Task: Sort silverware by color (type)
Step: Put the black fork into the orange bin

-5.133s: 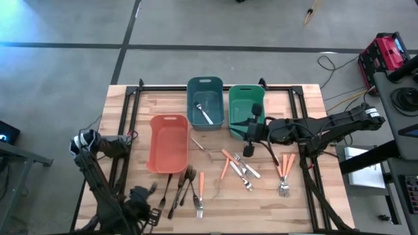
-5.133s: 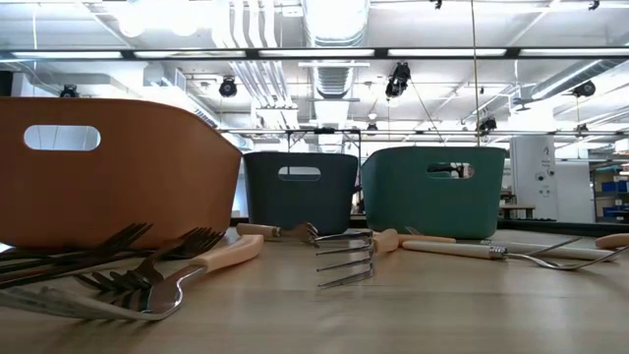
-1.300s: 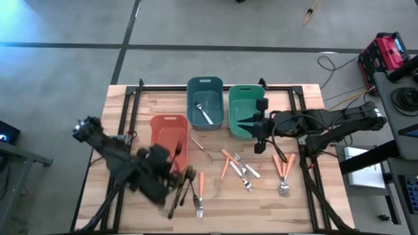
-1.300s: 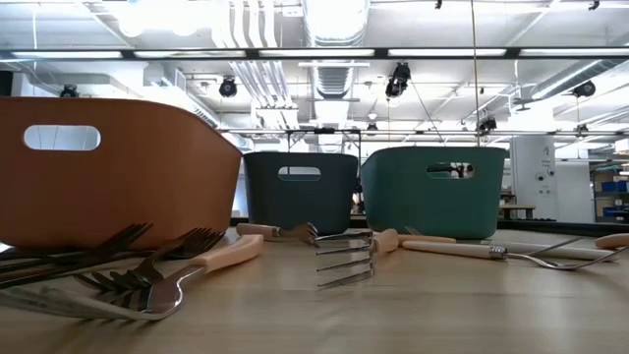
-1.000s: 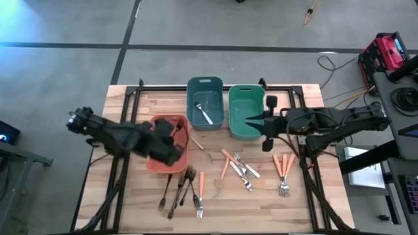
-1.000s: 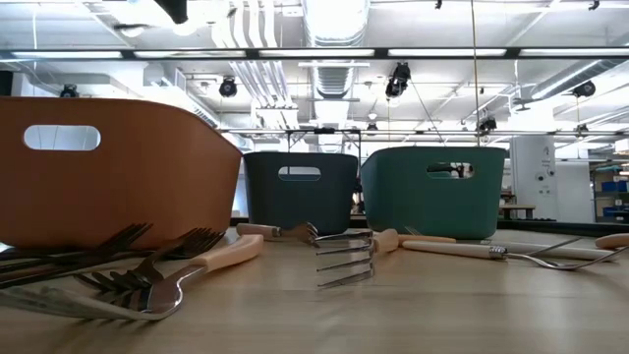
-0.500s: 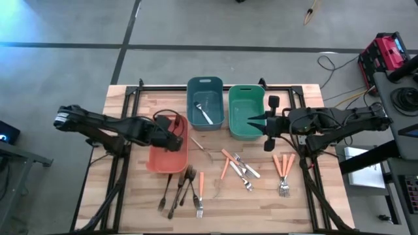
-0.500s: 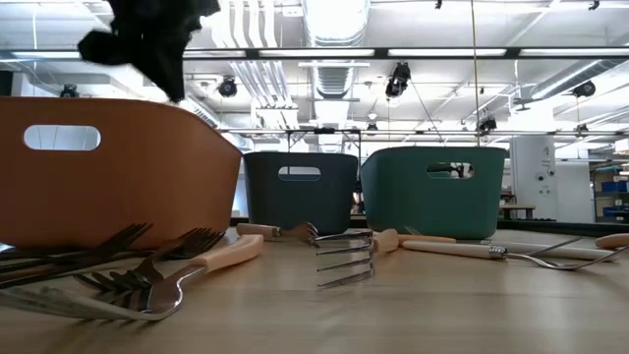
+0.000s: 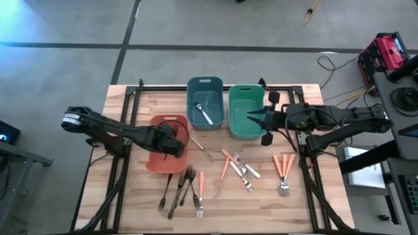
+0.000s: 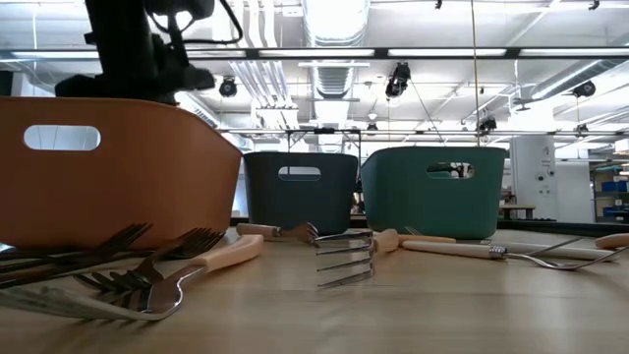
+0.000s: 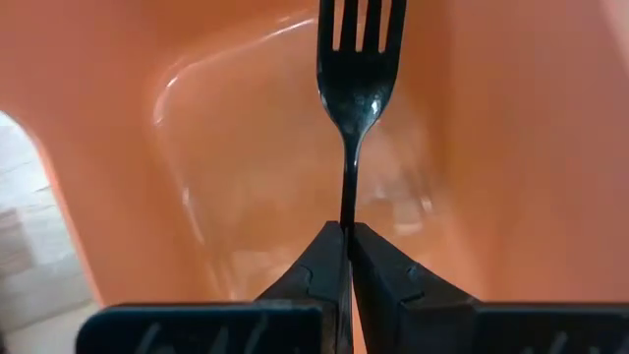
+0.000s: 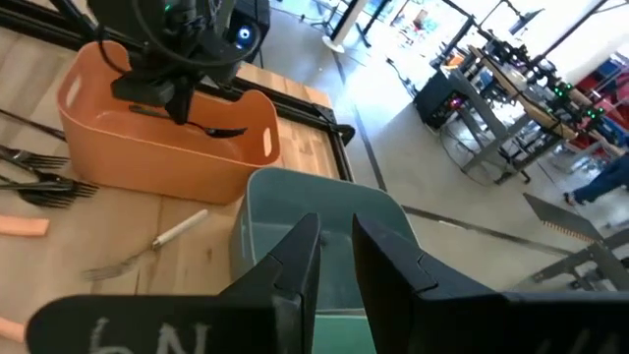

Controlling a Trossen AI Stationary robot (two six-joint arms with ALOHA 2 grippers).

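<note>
Since a moment earlier, the left gripper (image 11: pixel 346 258) has been lowered into the salmon bin (image 9: pixel 159 156), its fingers clamped on the handle of a dark bronze fork (image 11: pixel 356 84) — tines pointed toward the bin's far end. The right gripper (image 9: pixel 255 119) is held above the green bin (image 9: pixel 234 106), at its right edge, fingers only narrowly parted, nothing seen between them. On the table in front of the salmon bin lies the remaining silverware (image 9: pixel 235 166) — dark, silver and orange-handled pieces.

Floor (image 9: pixel 196 26): grey concrete, dark seams.
Ceiling (image 10: pixel 334 25): white ducts, strip lights.
Table (image 9: pixel 307 196): pale wood planks.
Benches (image 12: pixel 491 74): cluttered, far off.
</note>
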